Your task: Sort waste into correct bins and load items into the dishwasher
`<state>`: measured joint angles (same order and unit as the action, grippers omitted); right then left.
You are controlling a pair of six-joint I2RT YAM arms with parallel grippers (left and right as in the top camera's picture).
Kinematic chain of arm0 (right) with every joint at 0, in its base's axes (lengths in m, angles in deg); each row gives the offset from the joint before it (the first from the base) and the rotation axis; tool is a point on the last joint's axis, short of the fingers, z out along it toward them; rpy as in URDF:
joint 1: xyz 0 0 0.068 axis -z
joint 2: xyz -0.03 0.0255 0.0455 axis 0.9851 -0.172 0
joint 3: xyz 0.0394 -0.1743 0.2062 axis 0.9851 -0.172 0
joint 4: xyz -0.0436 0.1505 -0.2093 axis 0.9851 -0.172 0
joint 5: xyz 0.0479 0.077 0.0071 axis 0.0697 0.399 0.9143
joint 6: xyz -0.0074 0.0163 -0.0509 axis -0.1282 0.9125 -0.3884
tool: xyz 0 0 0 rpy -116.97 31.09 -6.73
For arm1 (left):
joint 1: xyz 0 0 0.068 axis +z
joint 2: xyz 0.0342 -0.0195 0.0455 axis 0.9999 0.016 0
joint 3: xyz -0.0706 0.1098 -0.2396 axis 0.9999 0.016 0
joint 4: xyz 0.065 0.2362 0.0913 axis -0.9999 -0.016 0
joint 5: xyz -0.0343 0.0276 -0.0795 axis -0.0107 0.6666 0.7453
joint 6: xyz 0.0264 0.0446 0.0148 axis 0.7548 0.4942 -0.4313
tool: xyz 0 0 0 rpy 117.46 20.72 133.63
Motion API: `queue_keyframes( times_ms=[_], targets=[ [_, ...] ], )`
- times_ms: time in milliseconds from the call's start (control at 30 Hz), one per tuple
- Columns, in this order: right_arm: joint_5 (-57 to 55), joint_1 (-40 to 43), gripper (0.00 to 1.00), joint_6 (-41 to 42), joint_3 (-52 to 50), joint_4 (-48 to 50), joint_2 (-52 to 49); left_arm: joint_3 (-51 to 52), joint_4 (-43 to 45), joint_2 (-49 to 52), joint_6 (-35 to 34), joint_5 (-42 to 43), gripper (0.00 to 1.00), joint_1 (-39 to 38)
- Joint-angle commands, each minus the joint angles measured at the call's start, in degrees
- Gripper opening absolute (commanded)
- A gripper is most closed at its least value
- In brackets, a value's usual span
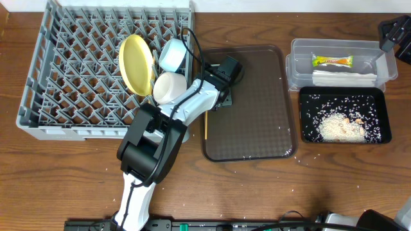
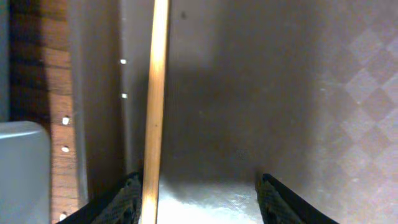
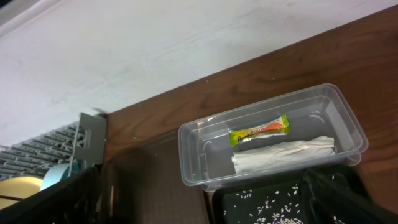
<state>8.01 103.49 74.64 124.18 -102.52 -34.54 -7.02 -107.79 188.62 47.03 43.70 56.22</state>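
My left gripper [image 2: 199, 199] is open low over the left rim of the brown serving tray [image 1: 257, 128]. One wooden chopstick [image 2: 155, 93] lies between its fingers, close against the left finger; it also shows in the overhead view [image 1: 206, 126]. The yellow plate [image 1: 136, 63], light-blue bowl [image 1: 172, 54] and white bowl [image 1: 169, 87] stand in the grey dish rack [image 1: 77, 77]. The clear tub [image 1: 302, 67] holds the green-and-yellow wrapper [image 1: 332, 61] and white folded paper [image 1: 343, 77]. The black tray [image 1: 379, 106] holds rice [image 1: 340, 126]. My right gripper [image 3: 205, 205] is open and empty. The cup and a second chopstick are not in view.
Loose rice grains lie scattered on the serving tray and on the wooden table [image 1: 321, 186]. My left arm [image 1: 160, 138] reaches from the front edge over the rack's near right corner. My right arm [image 1: 395, 35] is at the far right, above the tub.
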Motion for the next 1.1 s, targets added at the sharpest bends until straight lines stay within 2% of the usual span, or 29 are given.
queue_keyframes(
  times_ms=[0, 33, 133, 233, 433, 667, 733, 867, 967, 1067],
  targets=[
    [0.39, 0.59, 0.99, 0.61, 0.04, -0.11, -0.11, 1.44, -0.11, 1.75, -0.5, 5.33, 0.5, 0.15],
    [0.39, 0.59, 0.99, 0.59, 0.04, -0.11, -0.11, 1.44, 0.04, 1.75, -0.52, 5.68, 0.41, 0.07],
    [0.39, 0.59, 0.99, 0.59, 0.04, -0.11, -0.11, 1.44, 0.52, 1.75, -0.5, 6.73, 0.29, -0.42],
    [0.39, 0.59, 0.99, 0.59, 0.04, -0.11, -0.11, 1.4, 0.87, 1.73, 0.09, 6.88, 0.08, -1.18],
    [0.39, 0.59, 0.99, 0.59, 0.04, -0.11, -0.11, -3.13, 0.22, -1.36, 11.85, 6.86, 0.07, -1.2],
    [0.39, 0.59, 0.99, 0.59, 0.04, -0.11, -0.11, -4.76, -2.54, -16.65, 17.22, 6.32, 0.07, 2.51],
    [0.39, 0.59, 0.99, 0.59, 0.04, -0.11, -0.11, -4.76, -6.47, -23.76, 18.75, 2.47, 0.08, 5.42],
    [0.39, 0.59, 0.99, 0.59, 0.04, -0.11, -0.11, -4.76, -12.37, -30.34, 23.08, -5.16, 0.07, 10.51],
    [0.39, 0.59, 0.99, 0.59, 0.04, -0.11, -0.11, -4.68, -15.69, -31.5, 27.5, -8.92, 0.08, 15.08],
    [0.39, 0.59, 0.99, 0.59, 0.04, -0.11, -0.11, -3.06, -15.08, -30.56, 31.58, -9.09, 0.07, 19.39]
  ],
)
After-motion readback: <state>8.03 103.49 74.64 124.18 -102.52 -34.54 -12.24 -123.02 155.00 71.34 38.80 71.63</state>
